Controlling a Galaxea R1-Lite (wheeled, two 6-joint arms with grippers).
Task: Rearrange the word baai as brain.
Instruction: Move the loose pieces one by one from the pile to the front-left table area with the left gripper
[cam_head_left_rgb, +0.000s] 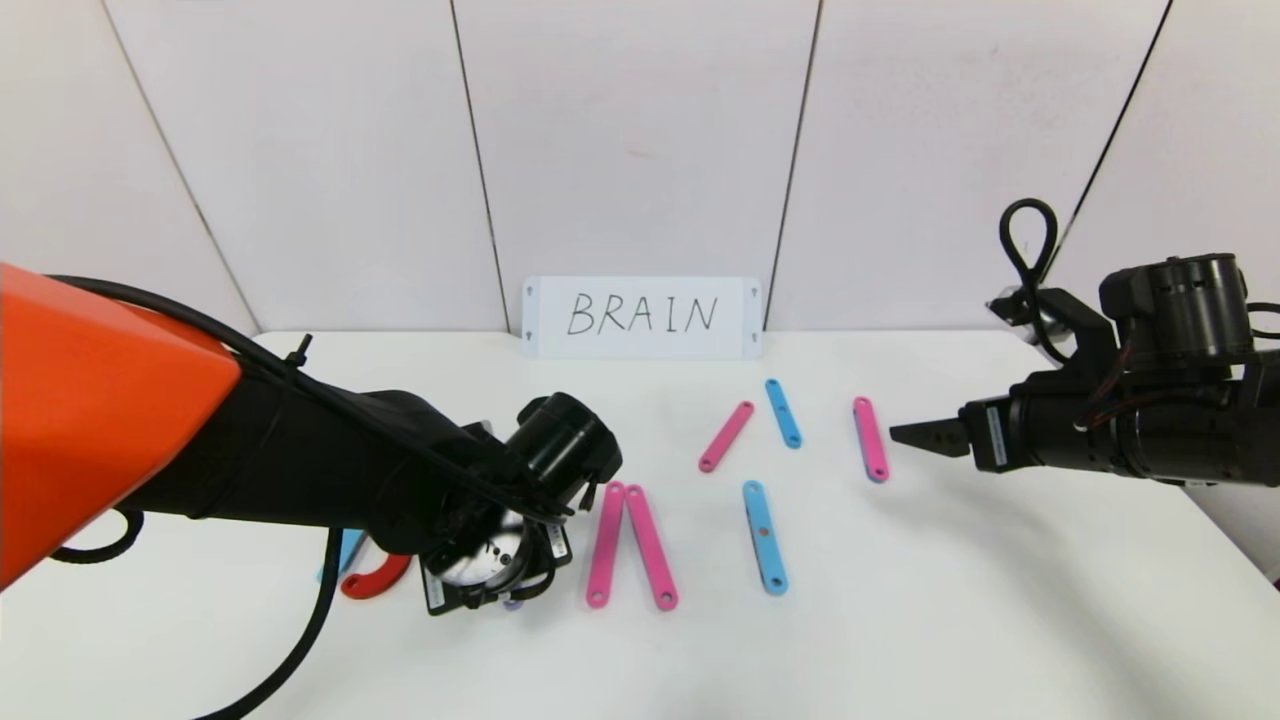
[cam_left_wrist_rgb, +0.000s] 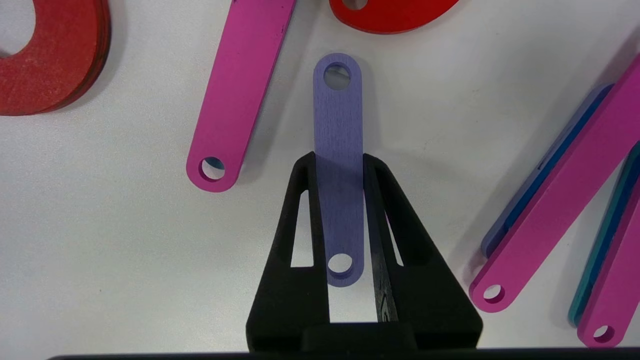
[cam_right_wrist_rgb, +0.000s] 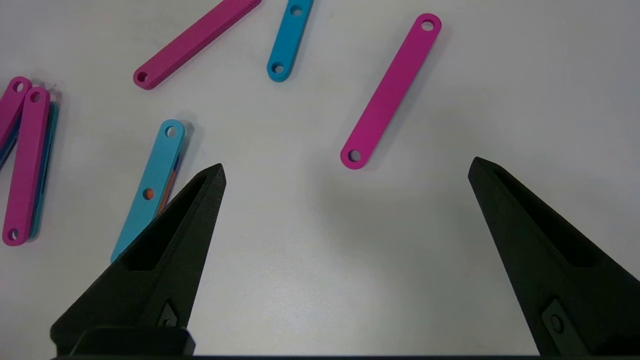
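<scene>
White table (cam_head_left_rgb: 900, 600) – left gripper (cam_left_wrist_rgb: 340, 162) pinching lilac bar (cam_left_wrist_rgb: 338, 130)

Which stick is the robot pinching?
The lilac bar. It sits between the fingers of the shut left gripper. The pink and blue bars lie free on the table, and the right gripper is open and empty.

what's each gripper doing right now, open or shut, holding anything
Left gripper: shut on the lilac bar.
Right gripper: open, empty, above the table.
</scene>
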